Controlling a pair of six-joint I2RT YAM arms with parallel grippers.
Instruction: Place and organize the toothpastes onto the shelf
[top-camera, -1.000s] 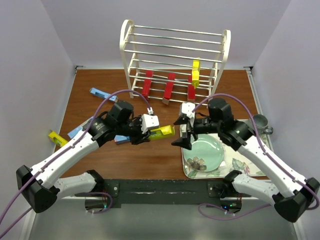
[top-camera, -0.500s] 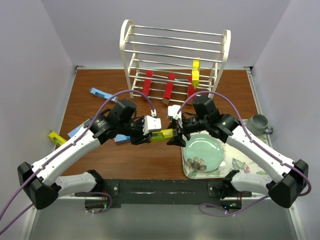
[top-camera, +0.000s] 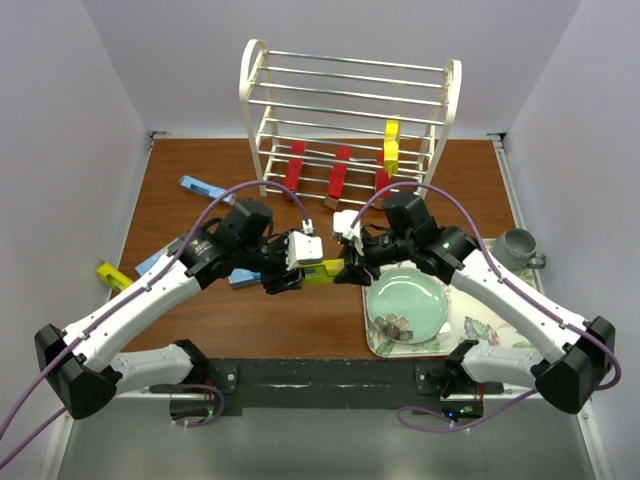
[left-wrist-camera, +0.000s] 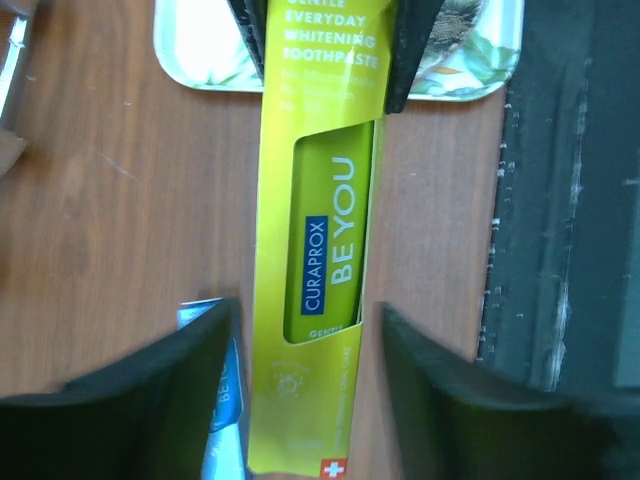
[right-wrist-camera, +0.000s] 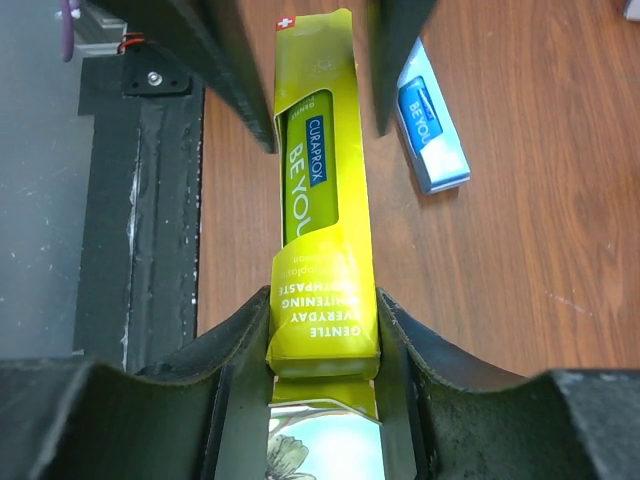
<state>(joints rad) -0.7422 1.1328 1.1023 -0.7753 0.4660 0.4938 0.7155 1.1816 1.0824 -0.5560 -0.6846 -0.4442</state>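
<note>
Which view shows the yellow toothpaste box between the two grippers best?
The right wrist view: the yellow toothpaste box runs nearly end to end, with the right gripper clamped on its near end. The left wrist view crops its far end but shows the label large. The top external view shows only a short yellow strip.

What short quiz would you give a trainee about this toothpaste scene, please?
1. True or false: the right gripper is shut on a yellow toothpaste box.
2. How many red toothpastes sit on the shelf?
3. What lies on the floral tray? A) scissors B) a green plate C) a red toothpaste
Key: 1 true; 2 three; 3 B.
</note>
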